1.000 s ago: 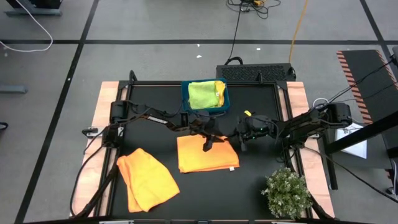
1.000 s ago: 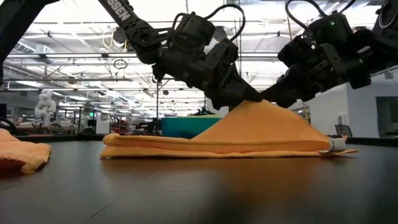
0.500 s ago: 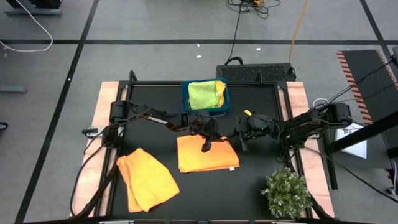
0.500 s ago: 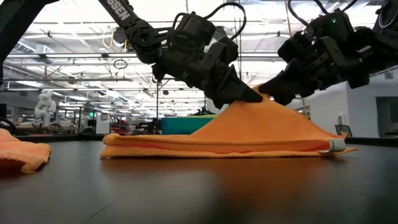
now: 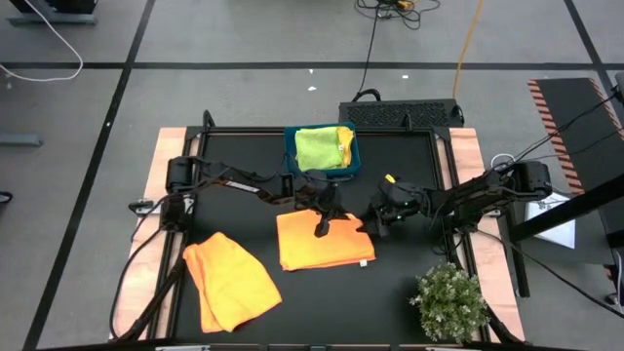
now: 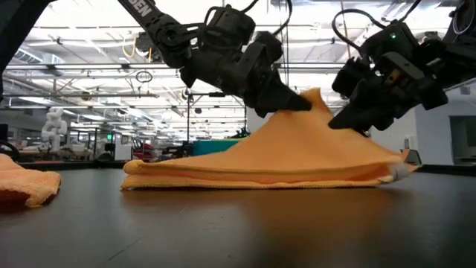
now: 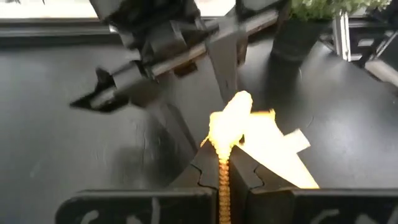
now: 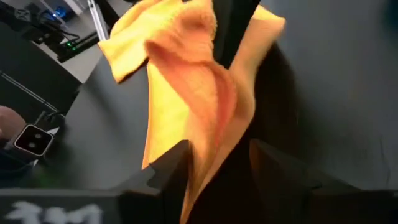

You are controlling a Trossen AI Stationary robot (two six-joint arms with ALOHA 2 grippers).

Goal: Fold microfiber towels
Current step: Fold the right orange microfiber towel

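The high view looks straight down on the whole counter (image 5: pixel 409 283); the low view looks level across it. Both wrist views sit close above the raised orange towel (image 6: pixel 297 152), which all four share.

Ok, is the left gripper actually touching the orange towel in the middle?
Touching. The left wrist view shows the left gripper shut on a pinched fold of the orange towel; the low view shows it lifted into a peak.

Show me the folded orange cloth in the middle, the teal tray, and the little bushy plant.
Folded orange microfiber cloth (image 5: pixel 322 249): high view, flat middle.
Teal rectangular tray (image 5: pixel 353 159): high view, its right rim.
Small bushy green plant (image 5: pixel 450 302): high view, centre of the foliage.
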